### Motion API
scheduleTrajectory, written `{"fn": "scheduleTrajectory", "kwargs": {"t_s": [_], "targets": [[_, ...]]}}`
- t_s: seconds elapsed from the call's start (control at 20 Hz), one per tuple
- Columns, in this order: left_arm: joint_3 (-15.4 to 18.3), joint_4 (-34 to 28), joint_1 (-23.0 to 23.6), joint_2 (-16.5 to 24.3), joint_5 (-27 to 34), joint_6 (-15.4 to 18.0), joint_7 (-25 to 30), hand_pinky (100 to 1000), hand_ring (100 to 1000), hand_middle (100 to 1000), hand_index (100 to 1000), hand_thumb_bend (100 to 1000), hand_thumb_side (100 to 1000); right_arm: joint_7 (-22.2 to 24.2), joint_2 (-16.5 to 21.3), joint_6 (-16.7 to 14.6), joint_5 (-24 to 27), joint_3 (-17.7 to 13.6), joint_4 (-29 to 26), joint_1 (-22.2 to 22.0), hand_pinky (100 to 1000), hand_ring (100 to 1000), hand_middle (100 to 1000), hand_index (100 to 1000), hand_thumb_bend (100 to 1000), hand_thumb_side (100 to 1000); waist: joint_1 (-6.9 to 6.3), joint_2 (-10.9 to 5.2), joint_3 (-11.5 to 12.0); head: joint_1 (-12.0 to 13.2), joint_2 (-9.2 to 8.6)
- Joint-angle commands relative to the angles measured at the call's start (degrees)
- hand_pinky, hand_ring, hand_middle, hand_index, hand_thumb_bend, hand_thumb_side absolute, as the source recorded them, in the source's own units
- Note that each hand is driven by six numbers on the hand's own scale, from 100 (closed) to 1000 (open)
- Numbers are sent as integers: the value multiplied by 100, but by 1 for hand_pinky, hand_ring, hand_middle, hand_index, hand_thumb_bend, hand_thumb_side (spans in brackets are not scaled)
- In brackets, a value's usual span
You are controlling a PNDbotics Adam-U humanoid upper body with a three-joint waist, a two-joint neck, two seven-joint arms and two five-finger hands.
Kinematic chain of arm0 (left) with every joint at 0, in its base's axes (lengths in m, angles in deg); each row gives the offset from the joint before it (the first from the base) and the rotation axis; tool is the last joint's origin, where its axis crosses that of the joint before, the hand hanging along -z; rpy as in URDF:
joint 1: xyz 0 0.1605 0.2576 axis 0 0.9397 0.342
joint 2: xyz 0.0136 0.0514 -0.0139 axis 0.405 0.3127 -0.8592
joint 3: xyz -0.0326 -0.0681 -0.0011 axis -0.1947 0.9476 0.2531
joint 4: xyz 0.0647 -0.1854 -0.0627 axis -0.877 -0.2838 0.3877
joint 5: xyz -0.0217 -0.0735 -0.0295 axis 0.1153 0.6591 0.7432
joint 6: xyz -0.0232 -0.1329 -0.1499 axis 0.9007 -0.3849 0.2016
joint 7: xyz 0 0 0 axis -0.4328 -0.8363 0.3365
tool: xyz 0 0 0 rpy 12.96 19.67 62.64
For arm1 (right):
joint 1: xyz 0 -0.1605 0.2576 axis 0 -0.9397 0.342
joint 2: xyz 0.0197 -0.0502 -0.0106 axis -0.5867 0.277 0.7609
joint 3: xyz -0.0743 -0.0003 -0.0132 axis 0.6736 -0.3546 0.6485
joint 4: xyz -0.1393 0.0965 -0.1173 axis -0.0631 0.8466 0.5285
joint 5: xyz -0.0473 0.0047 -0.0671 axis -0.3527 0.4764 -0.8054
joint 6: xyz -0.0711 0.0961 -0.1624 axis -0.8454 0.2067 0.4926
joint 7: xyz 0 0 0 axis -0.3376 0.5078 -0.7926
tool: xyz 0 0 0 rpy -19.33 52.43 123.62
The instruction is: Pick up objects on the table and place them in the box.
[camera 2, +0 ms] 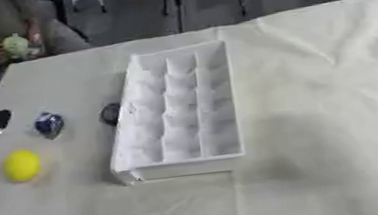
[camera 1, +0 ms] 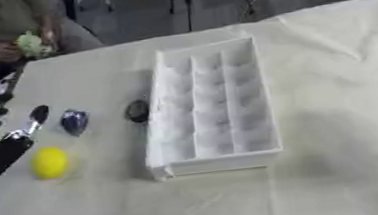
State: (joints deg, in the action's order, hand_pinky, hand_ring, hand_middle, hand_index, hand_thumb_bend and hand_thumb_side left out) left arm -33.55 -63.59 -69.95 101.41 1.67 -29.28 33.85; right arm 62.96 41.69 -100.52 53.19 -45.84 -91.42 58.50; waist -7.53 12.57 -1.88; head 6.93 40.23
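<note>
box (camera 1: 212,107) mid-table; three objects left of it: one (camera 1: 137,111) beside wall, ball (camera 1: 50,162) nearest.

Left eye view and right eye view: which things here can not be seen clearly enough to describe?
- Left hand: cut off by the left edge in both views; finger state unclear.
- Right hand: in neither view.
- Dark object: touches the white box wall; blurred, identity unclear.
- Blue object: blurred, only colour shows.
- Yellow round object: fruit or ball, cannot tell.
- Box compartments: contents washed out.
</note>
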Motion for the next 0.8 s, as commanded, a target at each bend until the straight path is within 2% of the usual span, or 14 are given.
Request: {"fn": "scheduleTrajectory", "kwargs": {"t_s": [0.05, 0.2, 0.35, 0.8], "targets": [[151, -146, 82, 211, -943, -346, 853, 729, 737, 772, 841, 778, 688, 11, 83, 7, -26, -17, -141, 7, 738, 637, 696, 877, 254, 675, -11, -78, -1, -49, -68], [199, -116, 131, 154, -1464, -544, 1547, 718, 723, 760, 842, 795, 663, -1, 81, 10, -23, -26, -141, 8, 738, 637, 697, 877, 253, 675, -9, -82, 10, -89, -72], [179, 7, 60, 68, -1569, -582, 1740, 694, 728, 775, 852, 794, 643, 4, 81, 10, -13, -20, -141, 13, 738, 637, 696, 877, 252, 675, -7, -87, 12, -106, -94], [-25, 877, -325, 6, -1073, -377, 930, 674, 730, 779, 846, 783, 639, 9, 71, -5, -1, -19, -141, 24, 738, 637, 697, 877, 251, 676, 5, -83, -59, -100, -143]]}}
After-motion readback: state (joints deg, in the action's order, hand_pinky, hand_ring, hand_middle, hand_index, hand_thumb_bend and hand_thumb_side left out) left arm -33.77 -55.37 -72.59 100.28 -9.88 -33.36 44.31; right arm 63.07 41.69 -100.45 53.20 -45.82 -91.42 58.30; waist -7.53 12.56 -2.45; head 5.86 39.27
